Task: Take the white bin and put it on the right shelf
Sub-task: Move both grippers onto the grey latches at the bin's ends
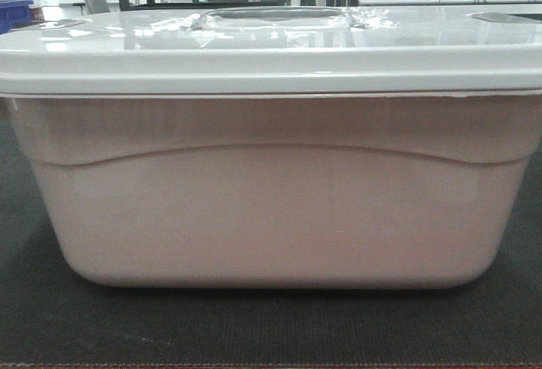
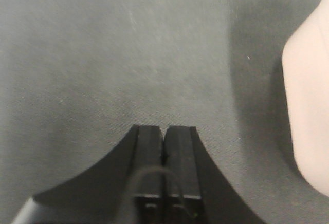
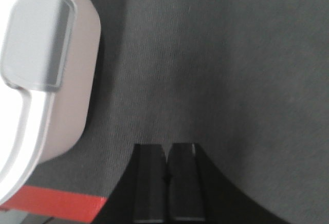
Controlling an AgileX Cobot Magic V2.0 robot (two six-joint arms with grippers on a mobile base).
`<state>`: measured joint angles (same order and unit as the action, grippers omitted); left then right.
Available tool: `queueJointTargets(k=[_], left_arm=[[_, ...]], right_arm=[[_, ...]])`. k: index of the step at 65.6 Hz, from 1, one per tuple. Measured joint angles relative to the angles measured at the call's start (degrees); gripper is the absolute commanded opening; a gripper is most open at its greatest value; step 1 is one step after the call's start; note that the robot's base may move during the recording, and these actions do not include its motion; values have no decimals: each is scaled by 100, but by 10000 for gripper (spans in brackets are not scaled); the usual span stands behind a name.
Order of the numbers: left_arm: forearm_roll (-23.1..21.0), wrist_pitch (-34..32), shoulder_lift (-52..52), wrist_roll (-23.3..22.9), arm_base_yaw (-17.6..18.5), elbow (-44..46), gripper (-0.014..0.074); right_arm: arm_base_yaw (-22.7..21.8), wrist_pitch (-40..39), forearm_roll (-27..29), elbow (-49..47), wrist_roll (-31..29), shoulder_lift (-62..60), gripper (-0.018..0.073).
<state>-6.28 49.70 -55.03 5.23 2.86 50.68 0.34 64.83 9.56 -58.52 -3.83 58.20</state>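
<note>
Right under each wrist lens are your claws, so start there. Your left claw (image 2: 163,131) has its black fingers pressed flat together with nothing between them, hanging low over the dark mat (image 2: 128,54). Your right claw (image 3: 165,149) is the same, with only a hairline slit and no load.

Move outward and the white bin (image 2: 308,106) bulges in beside the left claw, close but not touching. On the other side its end wall (image 3: 72,80) stands near the right claw. You've got it bracketed, one arm at each end. My read is that the bin is too broad for either claw to grip, so you're set up for a two-arm squeeze.

The right wrist view shows the grey end latch (image 3: 36,49) and the desk's red edge (image 3: 56,201), with the bin sitting close to it. Only the front view gives you the whole long side (image 1: 271,208), its curved ridge and the glossy lid (image 1: 271,56), though it shows neither claw. I can't make out the right shelf in any view.
</note>
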Motion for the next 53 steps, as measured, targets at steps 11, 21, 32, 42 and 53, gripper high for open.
queueJointTargets(k=[11,21,32,42,53], left_arm=[[-246,146,-541,0,0,200,-117],[-278,593,-1100,0,0,671,-117],[-290,856,-1631,0,0,1161,-117],[-313,943,-1979,13,0,1211,-117],[-370,976,-2125,13,0,1211,-107]], right_arm=[[0,29,36,-19,102,367,46],[-102,29,46,-32,473,886,46],[-253,18,72,-32,554,1365,46],[-263,5,117,-128,563,1439,46],[-263,5,128,-481,575,1439,92]])
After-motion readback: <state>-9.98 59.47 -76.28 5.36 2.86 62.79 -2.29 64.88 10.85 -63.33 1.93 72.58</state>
